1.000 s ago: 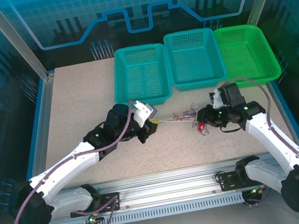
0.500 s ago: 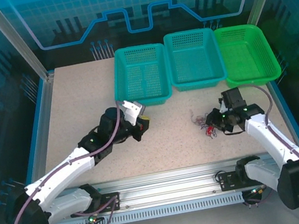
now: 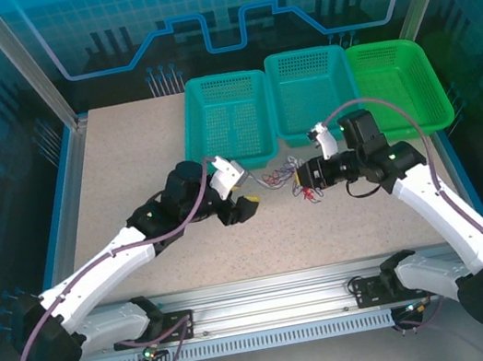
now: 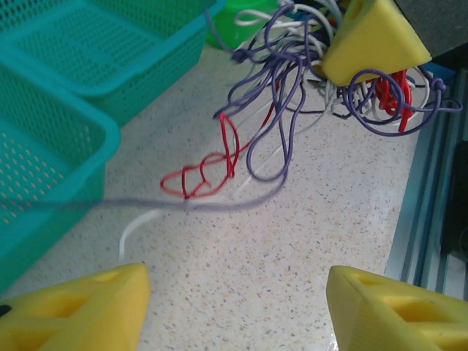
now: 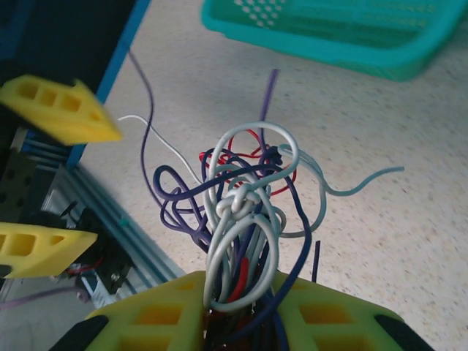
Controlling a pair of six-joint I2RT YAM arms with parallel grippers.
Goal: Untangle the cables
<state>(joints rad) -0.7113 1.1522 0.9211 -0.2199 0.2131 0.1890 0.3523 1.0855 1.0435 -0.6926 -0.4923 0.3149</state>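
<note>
At centre of the top view, below the teal baskets (image 3: 228, 159), the cables (image 3: 278, 177) sit bunched, clamped by the right tool (image 3: 307, 178). The left tool (image 3: 246, 196) stands open, empty, beside them; pinching several strands together risks tightening the knot.

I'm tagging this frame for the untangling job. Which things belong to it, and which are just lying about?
Belongs to the job: the cables, clamped in the right gripper; the left gripper, open and facing them.
Just lying about: the left teal basket, the middle teal basket, the green basket, all empty.
</note>
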